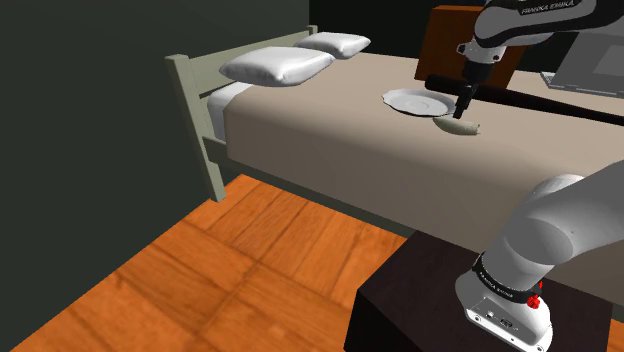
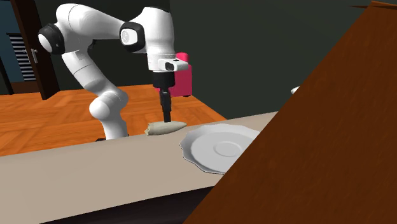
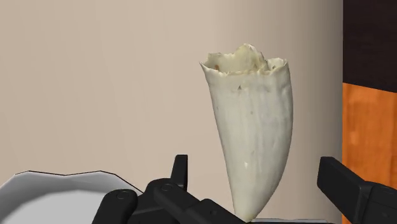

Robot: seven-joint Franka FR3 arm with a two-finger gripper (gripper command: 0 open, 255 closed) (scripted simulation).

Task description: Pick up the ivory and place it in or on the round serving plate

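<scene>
Wrist view: my gripper (image 3: 257,175) spread wide, black fingers (image 3: 340,181) standing either side of ivory tusk (image 3: 251,121), neither touching it. Nothing grasped. Tusk lies flat on beige bed cover (image 3: 108,83), narrow tip nearest my hand, ragged wide end pointing away. White round plate (image 3: 51,191) just beside tusk, which sits on shoulder view's right of it and nearer bed's edge. Two white pillows (image 1: 280,64) far left by headboard. Orange wood floor (image 1: 200,280) below.

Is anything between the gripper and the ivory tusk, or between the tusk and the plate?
Nothing visible does. The open gripper straddles the tusk, and only bare bedspread lies between it and the plate.
</scene>
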